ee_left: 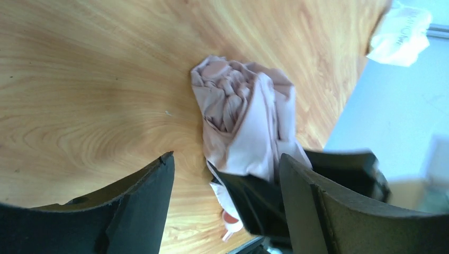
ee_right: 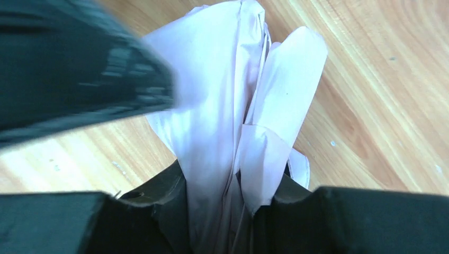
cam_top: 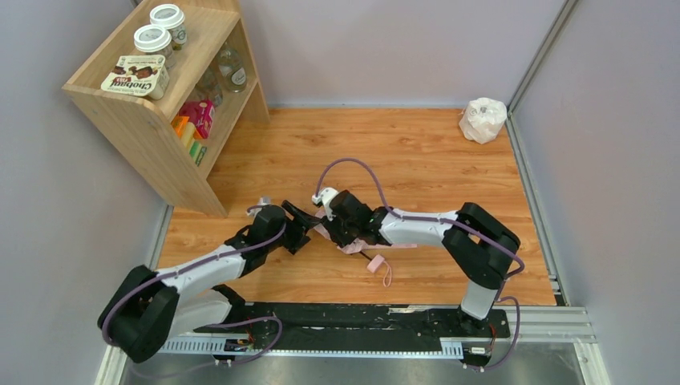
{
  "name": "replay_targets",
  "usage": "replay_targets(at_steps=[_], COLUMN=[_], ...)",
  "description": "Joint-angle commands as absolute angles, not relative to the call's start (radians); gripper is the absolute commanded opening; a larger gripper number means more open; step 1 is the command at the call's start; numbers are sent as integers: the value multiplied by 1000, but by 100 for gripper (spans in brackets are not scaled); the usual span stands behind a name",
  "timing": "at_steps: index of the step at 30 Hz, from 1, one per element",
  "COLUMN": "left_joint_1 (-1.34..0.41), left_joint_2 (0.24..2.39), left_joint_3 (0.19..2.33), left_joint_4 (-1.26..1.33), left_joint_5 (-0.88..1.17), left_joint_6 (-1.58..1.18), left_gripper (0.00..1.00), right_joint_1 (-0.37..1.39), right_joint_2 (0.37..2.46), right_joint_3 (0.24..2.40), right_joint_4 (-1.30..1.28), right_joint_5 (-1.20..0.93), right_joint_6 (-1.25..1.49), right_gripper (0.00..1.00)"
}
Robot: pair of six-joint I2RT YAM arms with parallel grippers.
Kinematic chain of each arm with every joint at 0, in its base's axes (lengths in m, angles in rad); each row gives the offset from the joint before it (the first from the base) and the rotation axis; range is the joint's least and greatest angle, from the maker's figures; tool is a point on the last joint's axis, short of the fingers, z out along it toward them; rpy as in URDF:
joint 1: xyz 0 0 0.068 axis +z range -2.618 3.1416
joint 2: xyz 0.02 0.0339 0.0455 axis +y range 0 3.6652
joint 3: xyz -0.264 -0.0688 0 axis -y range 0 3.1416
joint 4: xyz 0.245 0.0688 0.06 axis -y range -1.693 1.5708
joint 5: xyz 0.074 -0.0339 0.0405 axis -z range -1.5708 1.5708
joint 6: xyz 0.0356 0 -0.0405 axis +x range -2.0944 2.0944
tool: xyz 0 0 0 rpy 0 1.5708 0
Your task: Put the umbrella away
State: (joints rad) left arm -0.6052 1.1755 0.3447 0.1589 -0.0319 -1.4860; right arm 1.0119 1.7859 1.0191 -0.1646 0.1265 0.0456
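Observation:
The umbrella (cam_top: 353, 247) is a pale pink folded bundle on the wooden floor, with its small pink handle (cam_top: 375, 265) and wrist loop toward the near side. My right gripper (cam_top: 337, 231) is shut on the fabric. In the right wrist view the pink folds (ee_right: 227, 106) are pinched between its black fingers (ee_right: 159, 206), with the gripper (ee_right: 233, 174) low over the floor. My left gripper (cam_top: 303, 218) is open just left of the umbrella. In the left wrist view its gripper (ee_left: 226, 156) faces the bunched canopy end (ee_left: 238, 111), fingers (ee_left: 143, 206) wide apart.
A wooden shelf unit (cam_top: 152, 120) stands at the back left with jars, a box and packets. A small white plastic bag (cam_top: 483, 120) sits in the back right corner, also in the left wrist view (ee_left: 400, 32). Grey walls surround the floor.

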Motion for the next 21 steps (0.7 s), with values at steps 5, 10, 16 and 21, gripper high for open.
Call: replay_targets(at_steps=[5,10,16,21], left_joint_1=[-584,-584,-584,-587], left_joint_2=[953,1069,1201,1325], left_joint_3=[350,390,478,483], left_joint_4=[-55,49,92,75], left_joint_5=[-69,-41,-35,26], left_joint_6=[-1459,-1462,-1411,-1440], left_gripper=[79,79,80,80], right_joint_1=[812,767,758,752], right_joint_2=[1851,1873,1887,1885], right_joint_3=[922,904,913,925], right_joint_4=[-26,72,84,97], right_joint_5=[-566,-686,-727,-752], right_joint_6=[153,210,218,235], right_gripper=[0,0,0,0])
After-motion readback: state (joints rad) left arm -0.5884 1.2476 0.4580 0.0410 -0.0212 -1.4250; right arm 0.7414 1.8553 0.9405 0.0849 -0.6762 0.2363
